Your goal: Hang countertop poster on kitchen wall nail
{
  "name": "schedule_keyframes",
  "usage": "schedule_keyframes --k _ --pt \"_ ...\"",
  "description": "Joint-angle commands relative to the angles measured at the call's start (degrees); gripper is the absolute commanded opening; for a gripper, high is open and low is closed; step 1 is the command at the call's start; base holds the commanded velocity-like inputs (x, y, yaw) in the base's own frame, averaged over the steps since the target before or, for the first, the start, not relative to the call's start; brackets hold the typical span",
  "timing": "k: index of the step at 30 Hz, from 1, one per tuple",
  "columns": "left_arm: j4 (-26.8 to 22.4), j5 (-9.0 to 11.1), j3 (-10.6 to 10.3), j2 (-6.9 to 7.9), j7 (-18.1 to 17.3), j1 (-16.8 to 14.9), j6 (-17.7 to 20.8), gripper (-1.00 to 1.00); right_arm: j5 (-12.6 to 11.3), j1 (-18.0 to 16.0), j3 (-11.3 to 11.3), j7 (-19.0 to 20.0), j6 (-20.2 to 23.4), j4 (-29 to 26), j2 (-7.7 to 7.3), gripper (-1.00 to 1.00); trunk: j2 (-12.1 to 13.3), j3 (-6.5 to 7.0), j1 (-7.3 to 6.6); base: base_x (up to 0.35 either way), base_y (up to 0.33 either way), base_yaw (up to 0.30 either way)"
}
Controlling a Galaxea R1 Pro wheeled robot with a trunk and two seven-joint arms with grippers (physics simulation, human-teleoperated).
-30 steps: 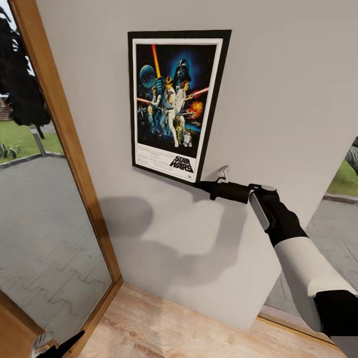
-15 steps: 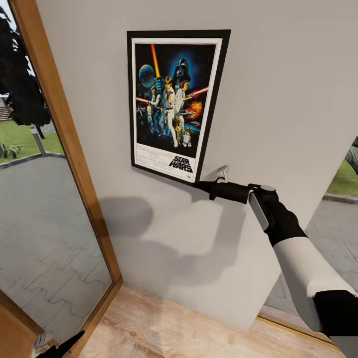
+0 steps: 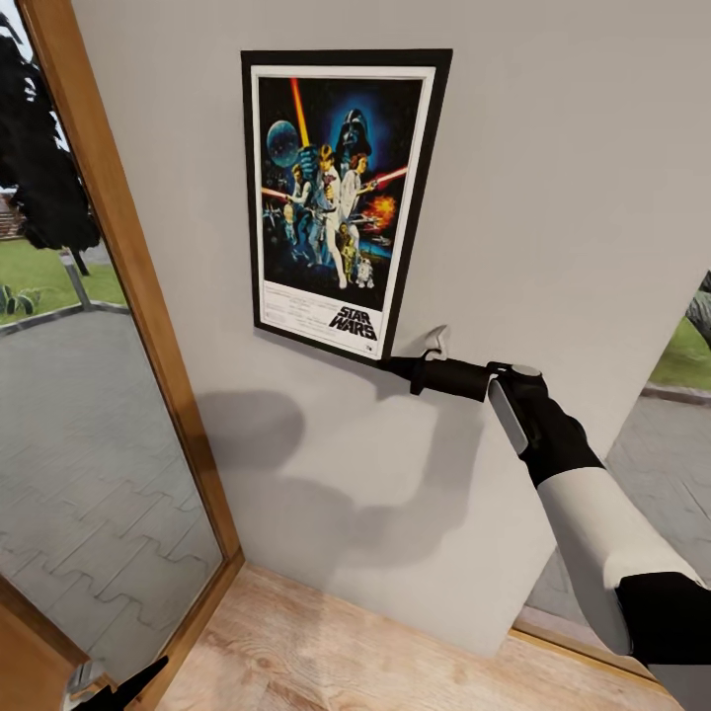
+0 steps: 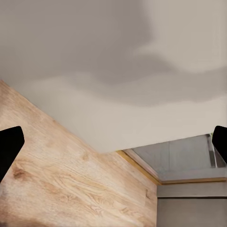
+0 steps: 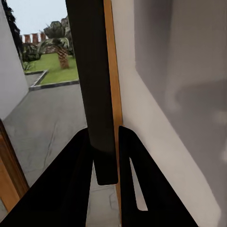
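Note:
The black-framed poster point(image 3: 336, 197) stands upright, flat against the pale grey wall point(image 3: 563, 148), slightly tilted. My right gripper point(image 3: 397, 367) is shut on the poster's lower right corner. In the right wrist view the poster point(image 5: 92, 85) shows edge-on as a dark strip pinched between the fingers of the right gripper point(image 5: 106, 158). My left gripper point(image 3: 118, 686) hangs low near the floor, open with nothing in it; its two dark fingertips point(image 4: 9, 146) sit far apart. No wall nail shows; any behind the poster is hidden. The kitchen countertop is out of view.
A tall glass door with a wooden frame point(image 3: 128, 276) stands just left of the poster, with paving and lawn outside. A second glazed opening point(image 3: 662, 425) lies to the right. Light wooden floor point(image 3: 346, 642) runs along the wall's foot.
The poster has slid a little up and to the left along the wall, carried by my right gripper. The left arm has not moved.

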Motion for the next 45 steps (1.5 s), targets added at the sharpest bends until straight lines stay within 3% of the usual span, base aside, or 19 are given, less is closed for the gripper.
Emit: schedule_keyframes --k 1,45 --pt "-0.08 0.44 -0.48 0.04 -0.06 -0.04 -0.22 1.00 -0.65 -0.06 0.15 0.04 0.62 0.00 -0.06 -1.00 -0.13 -0.13 0.04 0.000 0.000 0.000" --pt "-0.17 0.45 -0.65 0.01 -0.19 -0.04 -0.27 1.00 -1.10 -0.09 0.89 0.02 0.76 0.12 -0.36 -1.00 -0.13 -0.13 0.04 0.000 0.000 0.000"
